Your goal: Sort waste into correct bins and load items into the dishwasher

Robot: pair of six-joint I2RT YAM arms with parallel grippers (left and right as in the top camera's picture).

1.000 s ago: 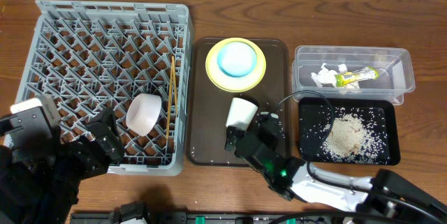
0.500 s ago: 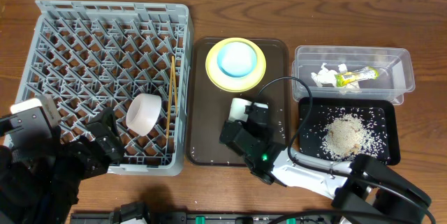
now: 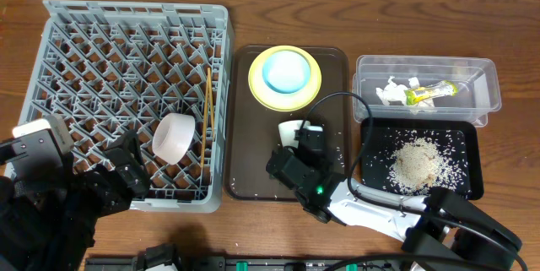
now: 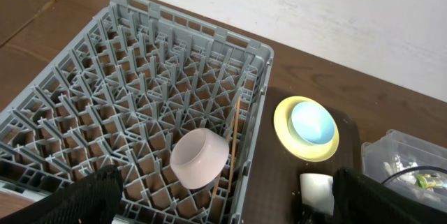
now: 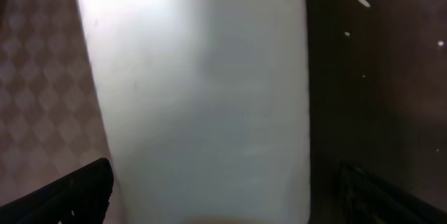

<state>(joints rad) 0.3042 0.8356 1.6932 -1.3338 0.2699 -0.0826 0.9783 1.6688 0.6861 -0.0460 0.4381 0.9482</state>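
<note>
The grey dishwasher rack [image 3: 93, 51] holds a white shallow bowl [image 3: 175, 138] on its side and wooden chopsticks [image 3: 207, 106]. A yellow plate [image 3: 257, 85] with a light blue bowl [image 3: 286, 72] on it sits on the brown tray [image 3: 245, 170]. My right gripper [image 3: 297, 144] is open, with the small white cup [image 3: 289, 127] between its fingers. In the right wrist view the cup [image 5: 202, 91] fills the frame between the fingertips [image 5: 77, 196]. My left gripper [image 3: 125, 170] hangs open over the rack's front left corner. From the left wrist the bowl [image 4: 200, 158] and the cup [image 4: 318, 189] both show.
At the right, a clear tub [image 3: 481, 77] holds white paper scraps [image 3: 393, 91] and a green-and-yellow wrapper [image 3: 429, 93]. In front of it a black tray [image 3: 472, 186] carries a pile of rice grains [image 3: 416, 161]. A black cable [image 3: 346, 106] loops over the brown tray's right side.
My right gripper has moved forward along the brown tray until its open fingers came round the white cup. The left arm has not moved.
</note>
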